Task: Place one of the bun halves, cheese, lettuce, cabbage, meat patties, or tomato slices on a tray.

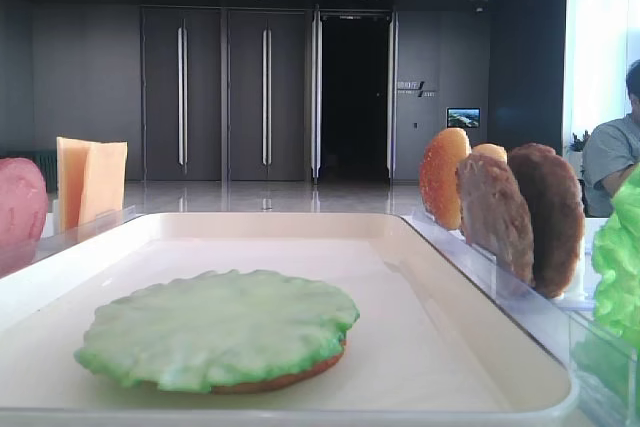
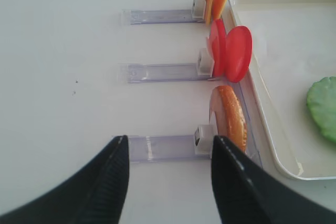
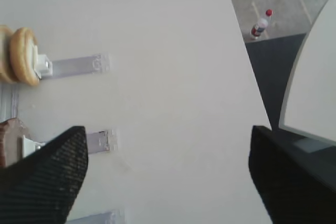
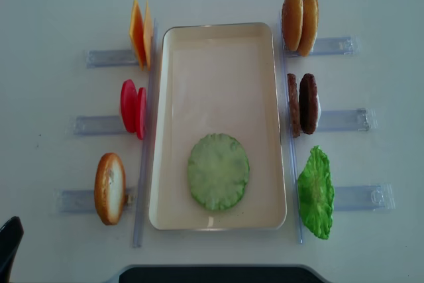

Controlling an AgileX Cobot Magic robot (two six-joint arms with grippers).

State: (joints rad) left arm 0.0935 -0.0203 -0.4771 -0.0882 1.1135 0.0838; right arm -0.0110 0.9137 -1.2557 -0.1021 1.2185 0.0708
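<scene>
The cream tray [image 4: 218, 64] lies in the middle of the table. On it, a pale green lettuce disc [image 4: 218, 171] rests at the near end, and the low view shows a brown bun edge [image 1: 300, 375] under it. My left gripper [image 2: 170, 177] is open over the table, just short of the rack with a bun half [image 2: 231, 116]. My right gripper [image 3: 168, 177] is open over bare table, beside the meat patties [image 3: 10, 140] and two bun halves [image 3: 18, 56]. Cheese [image 4: 139, 41] and tomato slices [image 4: 133, 108] stand left of the tray, a bright green cabbage leaf [image 4: 315, 192] right.
Clear plastic racks [image 4: 344, 120] stick out on both sides of the tray. The table's right edge [image 3: 247, 66] is close to my right gripper, with a bottle [image 3: 261, 24] on the floor beyond. A person [image 1: 612, 152] sits at the far right.
</scene>
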